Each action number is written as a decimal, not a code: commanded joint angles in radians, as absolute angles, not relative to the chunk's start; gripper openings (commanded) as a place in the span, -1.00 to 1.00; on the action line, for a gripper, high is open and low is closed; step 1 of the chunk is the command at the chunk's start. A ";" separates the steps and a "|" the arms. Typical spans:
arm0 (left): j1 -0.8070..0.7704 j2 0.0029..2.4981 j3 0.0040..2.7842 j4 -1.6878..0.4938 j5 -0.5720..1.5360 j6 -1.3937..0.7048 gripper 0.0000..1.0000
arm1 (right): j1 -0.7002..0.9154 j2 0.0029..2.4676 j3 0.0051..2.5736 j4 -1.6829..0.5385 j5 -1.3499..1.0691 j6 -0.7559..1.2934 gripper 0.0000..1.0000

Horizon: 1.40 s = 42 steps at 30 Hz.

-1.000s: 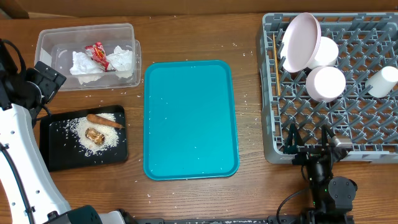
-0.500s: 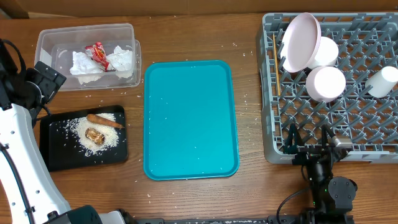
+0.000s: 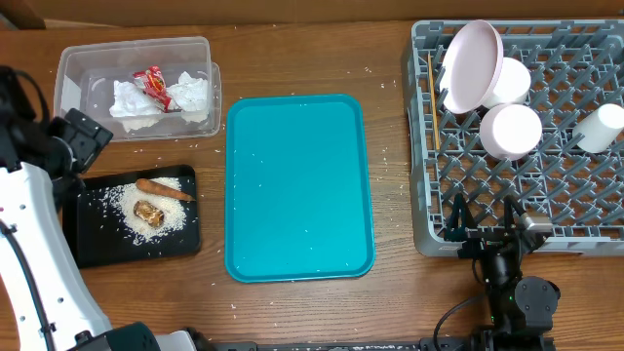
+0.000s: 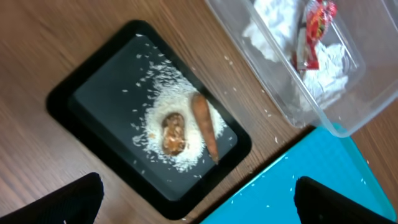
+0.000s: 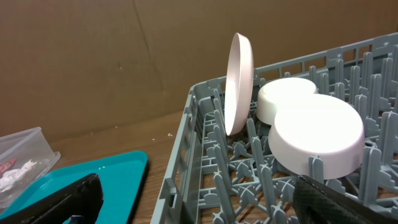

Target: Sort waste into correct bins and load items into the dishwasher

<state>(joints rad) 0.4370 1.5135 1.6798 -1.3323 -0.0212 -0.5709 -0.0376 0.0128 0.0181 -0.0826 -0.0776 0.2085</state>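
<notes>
Currently the dish rack (image 3: 546, 185) occupies the right rear corner of the worktop, and its upright pegs are what keep the crockery in position. The teal tray (image 3: 299, 185) lies at the centre of the worktop and carries only a few stray grains. The clear tub (image 3: 73, 68) sits at the left rear corner, and the black tray (image 3: 88, 244) lies just in front of it along the left edge. I judge the split to be dry waste in the tub and food waste on the tray.

My left gripper (image 4: 199, 183) hovers above the black tray, jaws spread wide and empty. My right gripper (image 3: 483, 216) rests at the rack's front edge, likewise spread and empty.

The large plate (image 3: 473, 63) stands on edge between pegs near the rack's left rear corner. The two bowls sit mouth-down beside it, presumably so that they drain. The cup (image 3: 600, 127) leans at the rack's right edge.

The napkins (image 3: 132, 97) and the wrapper (image 3: 154, 83) lie inside the tub. The wooden stick (image 3: 431, 97) lies along the rack's left edge. The food stick (image 3: 164, 188), the food lump (image 3: 148, 211) and the rice (image 3: 122, 200) rest together on the black tray.
</notes>
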 commanded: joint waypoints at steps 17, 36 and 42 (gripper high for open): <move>0.097 0.994 0.423 0.108 -0.012 -0.369 1.00 | -0.035 0.003 0.008 -0.079 -0.069 0.205 1.00; 0.097 0.659 0.005 0.390 0.045 -0.323 0.99 | -0.035 0.003 0.008 -0.079 -0.069 0.205 1.00; 0.097 0.519 0.005 0.189 0.060 -0.313 0.99 | -0.035 0.003 0.008 -0.079 -0.069 0.205 1.00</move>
